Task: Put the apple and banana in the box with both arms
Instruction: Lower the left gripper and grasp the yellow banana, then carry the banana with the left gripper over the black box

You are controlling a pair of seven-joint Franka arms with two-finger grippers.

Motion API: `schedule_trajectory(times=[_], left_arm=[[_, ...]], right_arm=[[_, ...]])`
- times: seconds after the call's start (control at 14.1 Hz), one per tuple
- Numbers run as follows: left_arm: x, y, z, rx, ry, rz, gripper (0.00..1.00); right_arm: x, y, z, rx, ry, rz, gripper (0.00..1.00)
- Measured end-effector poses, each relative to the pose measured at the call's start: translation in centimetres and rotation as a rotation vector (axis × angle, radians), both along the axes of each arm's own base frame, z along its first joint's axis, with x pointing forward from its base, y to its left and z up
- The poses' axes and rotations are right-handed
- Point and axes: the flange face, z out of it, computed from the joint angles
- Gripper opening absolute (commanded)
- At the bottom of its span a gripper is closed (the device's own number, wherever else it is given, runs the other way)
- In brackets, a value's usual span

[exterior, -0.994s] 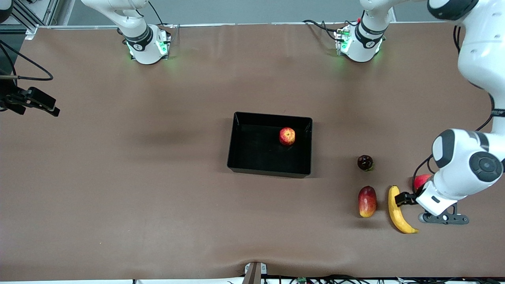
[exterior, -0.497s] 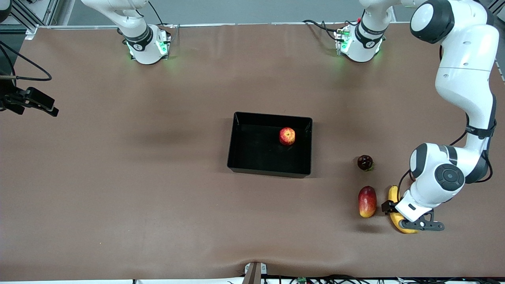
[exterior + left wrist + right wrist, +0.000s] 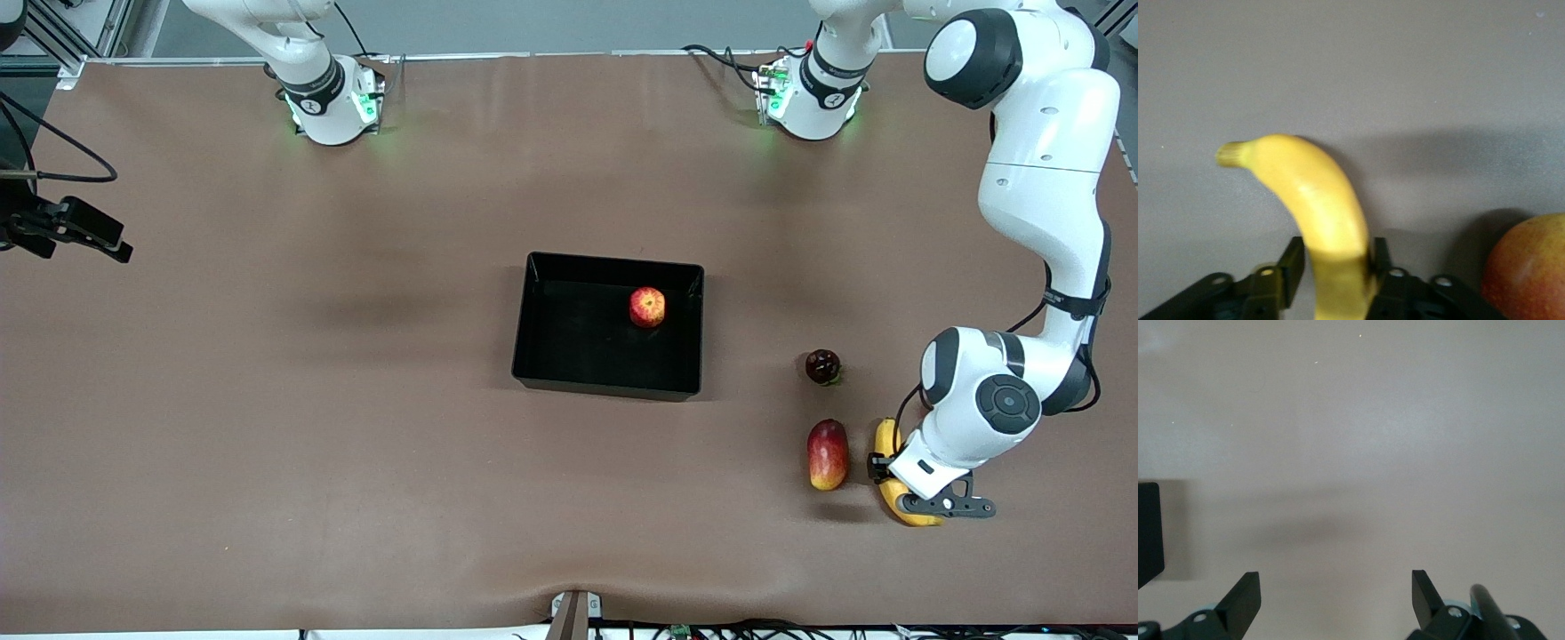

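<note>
You are looking down at a big brown table [image 3: 267,427] with two white arms fixed along its top edge. In the front view, the black box [image 3: 608,388] sits in the middle of the table, and the apple [image 3: 647,307] lies inside it, in the corner closest to the left arm's base. The banana [image 3: 884,437] lies on the table toward the left arm's end, nearer to the camera than the box. Its long side runs from the arms' edge toward the camera, and it curves a little. The left gripper [image 3: 889,476] is down on the banana's middle, so part of the banana is covered. Just beside the banana lies a red and yellow fruit [image 3: 827,454], and a small dark red fruit [image 3: 822,365] sits farther from the camera than that one. The right gripper [image 3: 67,233] waits at the right arm's end of the table. In the left wrist view, the left gripper [image 3: 1335,267] squeezes the banana [image 3: 1311,193] between its two fingers [image 3: 1293,263], and the stem end sticks out past them. The red and yellow fruit [image 3: 1528,270] shows at the edge. In the right wrist view, the right gripper [image 3: 1336,597] is spread wide with nothing in it, over the bare table [image 3: 1358,440], and a bit of the box [image 3: 1149,533] shows at the side.
</note>
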Motion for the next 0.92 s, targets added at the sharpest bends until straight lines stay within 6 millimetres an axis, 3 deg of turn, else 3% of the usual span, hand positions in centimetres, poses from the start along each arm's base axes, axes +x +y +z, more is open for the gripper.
schedule_trajectory(times=[0.21, 0.35, 0.5, 0.71, 0.92], left_arm=[[0.5, 0.2, 1.4, 0.006, -0.019, -0.007, 0.00], [0.6, -0.6, 3.9, 0.012, 0.002, -0.013, 0.00], [0.2, -4.1, 8.8, 0.003, 0.044, -0.043, 0.00], [-2.2, -11.3, 16.1, -0.029, 0.116, -0.076, 0.00], [-5.5, -18.9, 18.1, -0.078, 0.191, -0.050, 0.00]], right_arm=[[0.0, 0.0, 0.0, 0.000, 0.000, 0.000, 1.00], [0.0, 0.0, 0.0, 0.000, 0.000, 0.000, 1.00], [0.0, 0.0, 0.0, 0.000, 0.000, 0.000, 1.00], [0.0, 0.0, 0.0, 0.000, 0.000, 0.000, 1.00], [0.0, 0.1, 0.0, 0.001, 0.000, 0.002, 1.00]])
